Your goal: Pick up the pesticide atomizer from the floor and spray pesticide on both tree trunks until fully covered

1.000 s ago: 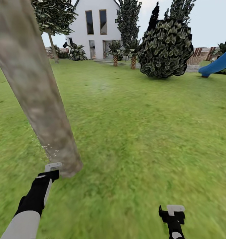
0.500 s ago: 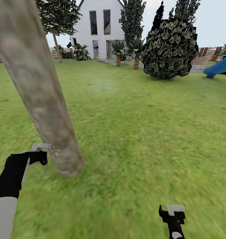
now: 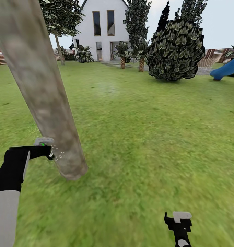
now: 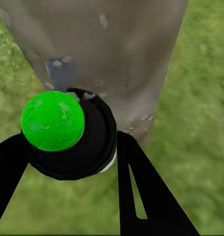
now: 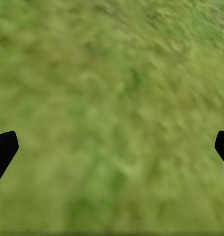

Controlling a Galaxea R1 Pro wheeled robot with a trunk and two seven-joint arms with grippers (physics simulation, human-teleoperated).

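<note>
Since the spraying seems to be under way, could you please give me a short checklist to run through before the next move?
1. Left gripper clamps the pesticide atomizer: ok.
2. Atomizer faces the tree trunk: ok.
3. Droplets reach the trunk near its base: ok.
4. Trunk fully covered: cannot tell.
5. Right gripper open, above grass: ok.
6. Second tree treated: cannot tell.

The head camera looked forward and down across the lawn point(image 3: 141, 137) toward a distant house point(image 3: 103, 31), with the trunk point(image 3: 45, 92) close at its left. The left wrist camera sat very near that same trunk point(image 4: 121, 54), facing it. The right wrist camera faced straight down on grass point(image 5: 112, 118), close up.
</note>
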